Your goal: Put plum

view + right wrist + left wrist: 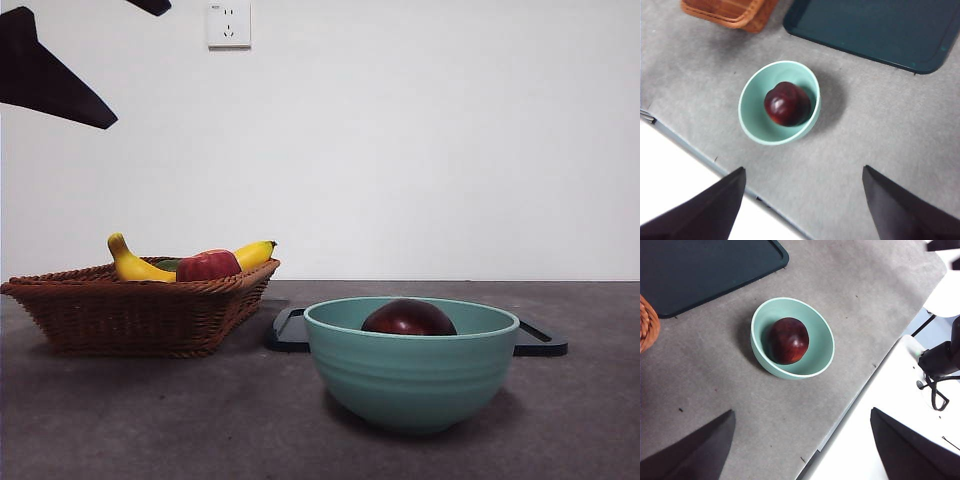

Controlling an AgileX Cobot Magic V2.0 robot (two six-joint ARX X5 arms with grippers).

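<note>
The plum sits inside my teal bowl at the near right, and the placing is still to come. Glossy and round, it would likely be slippery and bruise easily; I'd take it across its widest middle. My left gripper hangs wide open and my right gripper partly open, both empty, high above. The wicker basket at far left holds a banana and red apple.

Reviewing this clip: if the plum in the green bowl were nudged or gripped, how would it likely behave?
The plum looks round and glossy, so it would probably roll and may slip in a grip. The bowl walls surround it, so a nudge likely sends it back to the bottom. It looks firm, not floppy.
</note>
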